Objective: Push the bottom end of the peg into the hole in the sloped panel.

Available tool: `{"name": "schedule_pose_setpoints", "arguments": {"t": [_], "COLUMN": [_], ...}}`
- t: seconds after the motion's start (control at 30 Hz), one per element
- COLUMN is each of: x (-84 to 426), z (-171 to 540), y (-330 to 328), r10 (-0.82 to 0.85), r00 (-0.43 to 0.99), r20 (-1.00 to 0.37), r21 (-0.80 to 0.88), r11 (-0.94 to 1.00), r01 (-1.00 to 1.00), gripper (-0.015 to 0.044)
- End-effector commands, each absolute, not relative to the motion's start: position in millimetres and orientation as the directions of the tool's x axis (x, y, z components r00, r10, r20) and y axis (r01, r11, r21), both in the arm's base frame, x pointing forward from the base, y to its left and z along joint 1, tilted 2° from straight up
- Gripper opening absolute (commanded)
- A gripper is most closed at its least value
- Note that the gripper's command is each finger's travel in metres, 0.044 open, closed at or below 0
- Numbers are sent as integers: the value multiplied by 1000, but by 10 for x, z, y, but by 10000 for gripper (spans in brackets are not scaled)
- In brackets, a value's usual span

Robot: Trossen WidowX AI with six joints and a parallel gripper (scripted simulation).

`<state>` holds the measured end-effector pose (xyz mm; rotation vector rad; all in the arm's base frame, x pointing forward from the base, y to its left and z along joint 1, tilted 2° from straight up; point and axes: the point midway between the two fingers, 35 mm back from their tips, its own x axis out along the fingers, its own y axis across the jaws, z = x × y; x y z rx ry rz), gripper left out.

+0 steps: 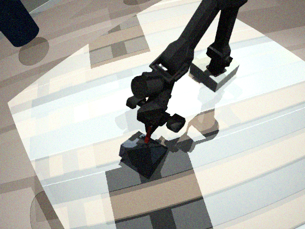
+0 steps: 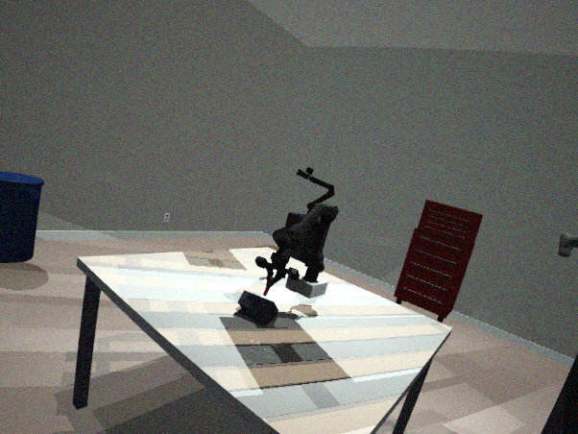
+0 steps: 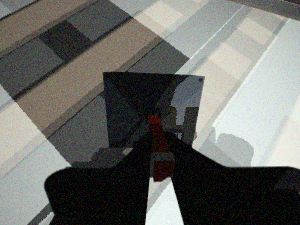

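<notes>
The red peg [image 1: 147, 136] [image 2: 266, 291] [image 3: 158, 142] is held between the fingers of my gripper [image 1: 149, 128] [image 2: 268, 283] [image 3: 157, 135], which is shut on it. The peg tilts slightly, with its lower part sticking out below the fingertips. The dark block with the sloped panel [image 1: 129, 145] [image 2: 259, 307] [image 3: 123, 101] sits under the gripper, mostly in shadow. The peg's bottom end is over the panel face, near its middle in the wrist view. The hole is not distinct behind the peg and shadow; I cannot tell whether the tip touches the face or is inside the hole.
The arm's pale base block [image 1: 229, 66] [image 2: 307, 287] stands behind the panel on the table [image 1: 243, 172] [image 2: 408, 331]. Dark shadow patches lie around the panel. A blue bin [image 1: 17, 23] [image 2: 18, 218] and a red cabinet [image 2: 439, 259] stand off the table.
</notes>
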<state>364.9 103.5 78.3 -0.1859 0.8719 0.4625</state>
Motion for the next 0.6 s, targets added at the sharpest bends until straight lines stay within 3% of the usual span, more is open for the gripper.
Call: {"name": "schedule_pose_setpoints", "arguments": {"t": [0.0,0.57], "x": [3683,3697], "z": [731,694], "y": [1048,1063], "r10": [310,314], "r00": [554,551], "r20": [-773,-773], "r21": [28,30], "r11": [889,886], "r01": [-458,-463], "gripper": [0,0]}}
